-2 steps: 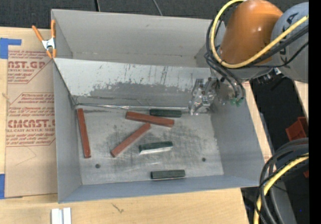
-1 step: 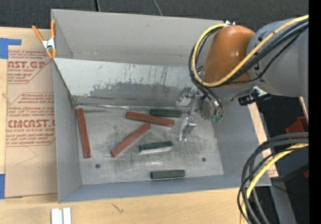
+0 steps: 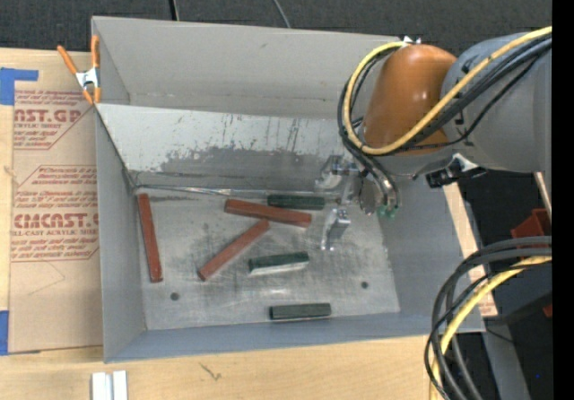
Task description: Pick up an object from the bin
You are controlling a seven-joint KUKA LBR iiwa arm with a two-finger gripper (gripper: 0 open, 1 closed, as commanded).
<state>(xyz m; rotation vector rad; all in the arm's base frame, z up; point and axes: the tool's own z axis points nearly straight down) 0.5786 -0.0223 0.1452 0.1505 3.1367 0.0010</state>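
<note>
Hand hangs low over the right-middle of the grey bin, released, its two silvery fingers spread apart with nothing gripped. Between them lie the right ends of two flat sticks; whether either touches the fingers I cannot tell.

Nearest the front wall rests a short black bar, alone. Behind it sits a dark bar with a pale edge, and just left of that a slanted red-brown stick. Along the left wall lies an upright red-brown stick, well apart. Farther back, a long reddish-brown bar runs toward the hand, and just beyond it a slim dark green bar points into the gap.
</note>
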